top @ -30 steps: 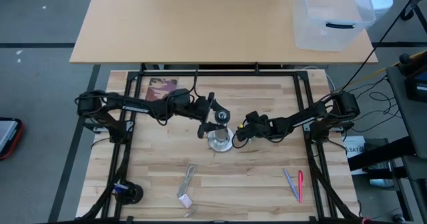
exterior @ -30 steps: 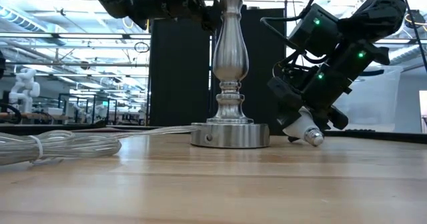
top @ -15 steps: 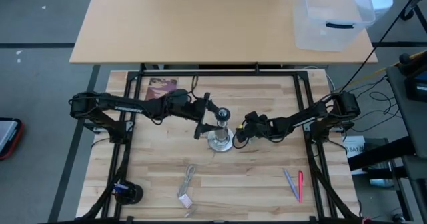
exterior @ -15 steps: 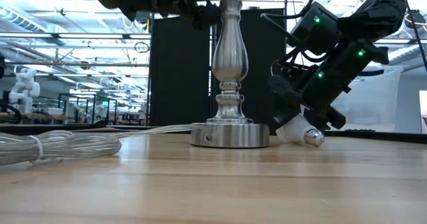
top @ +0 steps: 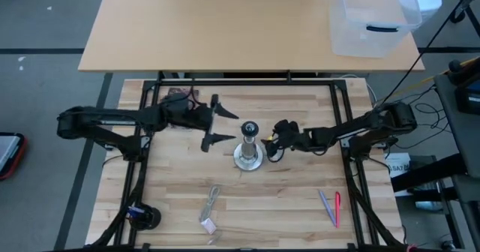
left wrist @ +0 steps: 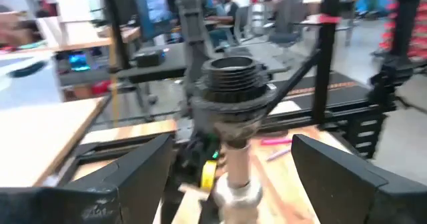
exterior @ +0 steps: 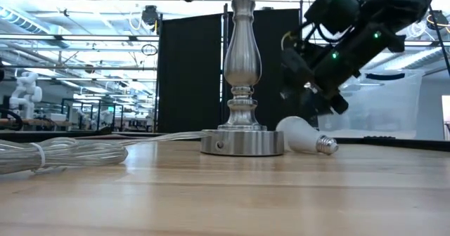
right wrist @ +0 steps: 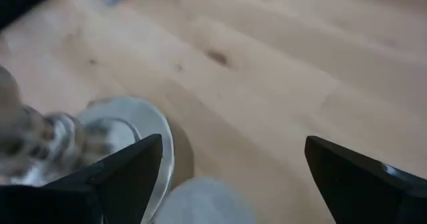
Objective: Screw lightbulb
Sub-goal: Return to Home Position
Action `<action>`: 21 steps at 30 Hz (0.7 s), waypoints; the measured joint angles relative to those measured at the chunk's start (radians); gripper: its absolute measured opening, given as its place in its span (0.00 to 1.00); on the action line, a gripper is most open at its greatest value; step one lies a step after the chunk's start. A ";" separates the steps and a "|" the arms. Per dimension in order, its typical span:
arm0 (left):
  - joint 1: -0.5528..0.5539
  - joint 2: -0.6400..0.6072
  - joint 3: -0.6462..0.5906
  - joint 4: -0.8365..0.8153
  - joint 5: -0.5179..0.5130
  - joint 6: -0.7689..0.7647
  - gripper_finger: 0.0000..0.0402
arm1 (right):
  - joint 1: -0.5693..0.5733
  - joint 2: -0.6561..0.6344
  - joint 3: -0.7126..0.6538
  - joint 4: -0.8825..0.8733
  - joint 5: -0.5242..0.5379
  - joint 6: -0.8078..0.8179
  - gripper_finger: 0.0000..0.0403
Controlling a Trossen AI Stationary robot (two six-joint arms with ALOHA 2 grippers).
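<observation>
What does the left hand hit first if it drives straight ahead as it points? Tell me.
The black socket atop the silver lamp: it sits dead ahead of the open left hand. Depth is unclear, but nothing shows in between.

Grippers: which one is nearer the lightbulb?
The right gripper, open just above the lightbulb; the left gripper, also open, is on the silver lamp's far side.

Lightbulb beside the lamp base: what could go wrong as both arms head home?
1. The lightbulb lies loose on its side beside the silver lamp's base, with the open right gripper close above; a finger could clip it and send it rolling.
2. The open left gripper sits near the tall lamp's socket; a brush might tip the lamp.
</observation>
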 joint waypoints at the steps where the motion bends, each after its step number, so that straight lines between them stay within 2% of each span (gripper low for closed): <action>1: 0.001 -0.019 0.000 -0.025 -0.019 0.006 0.78 | -0.006 -0.018 0.000 -0.004 0.001 -0.022 0.90; 5: 0.001 -0.095 0.000 -0.150 -0.096 0.030 0.78 | -0.025 -0.102 0.000 -0.045 0.023 -0.130 0.90; 9: 0.001 -0.175 0.001 -0.273 -0.199 0.031 0.77 | -0.027 -0.218 0.000 -0.137 0.162 -0.221 0.88; 12: 0.005 -0.237 0.001 -0.393 -0.280 0.049 0.73 | -0.027 -0.316 0.000 -0.205 0.249 -0.305 0.81; 16: 0.029 -0.333 0.001 -0.502 -0.324 0.046 0.58 | -0.027 -0.441 0.000 -0.251 0.284 -0.412 0.61; 21: 0.052 -0.477 -0.047 -0.541 -0.330 0.056 0.29 | -0.011 -0.590 -0.024 -0.256 0.295 -0.562 0.25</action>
